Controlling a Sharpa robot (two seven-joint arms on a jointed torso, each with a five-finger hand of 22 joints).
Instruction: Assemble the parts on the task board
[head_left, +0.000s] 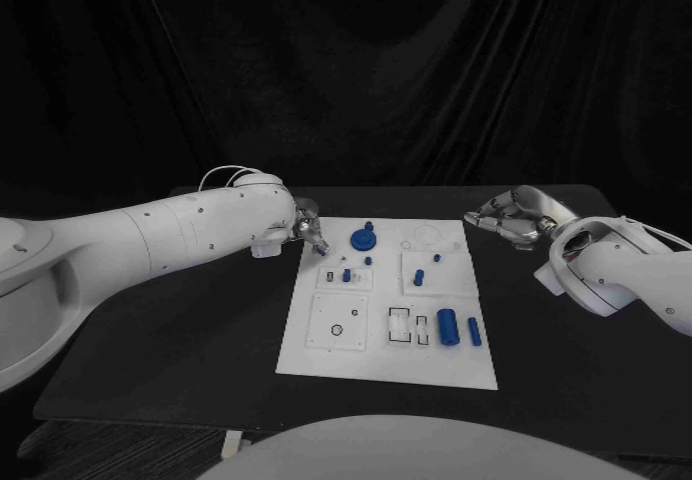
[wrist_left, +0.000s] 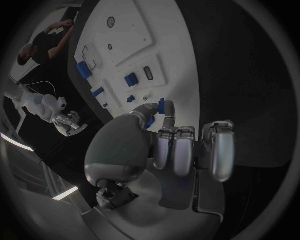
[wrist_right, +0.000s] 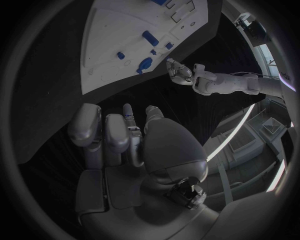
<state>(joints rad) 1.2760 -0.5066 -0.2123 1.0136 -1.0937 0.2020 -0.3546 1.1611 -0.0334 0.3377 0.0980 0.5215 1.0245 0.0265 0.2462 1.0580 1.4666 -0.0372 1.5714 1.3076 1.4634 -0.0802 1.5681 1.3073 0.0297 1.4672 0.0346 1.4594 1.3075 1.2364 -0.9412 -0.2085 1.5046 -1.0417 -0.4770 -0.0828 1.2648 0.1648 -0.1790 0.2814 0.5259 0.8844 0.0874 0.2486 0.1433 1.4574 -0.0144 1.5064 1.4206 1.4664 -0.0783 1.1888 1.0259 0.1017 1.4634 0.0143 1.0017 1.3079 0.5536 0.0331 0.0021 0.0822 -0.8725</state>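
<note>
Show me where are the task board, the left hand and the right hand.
task board (head_left: 433, 365): head view, bare near edge.
left hand (head_left: 306, 235): head view, middle of the hand.
right hand (head_left: 508, 218): head view, middle of the hand.

No readable text on the task board (head_left: 387, 350) (marks perhaps too small).

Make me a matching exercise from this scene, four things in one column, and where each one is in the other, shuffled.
1. left hand
2. right hand
3. round blue part
4. two long blue parts

A. lying side by side at the board's near right
B. by the far right corner of the task board
C. at the board's far left edge
D. on the board's far half, left of centre

Pairs: 1-C, 2-B, 3-D, 4-A
</note>
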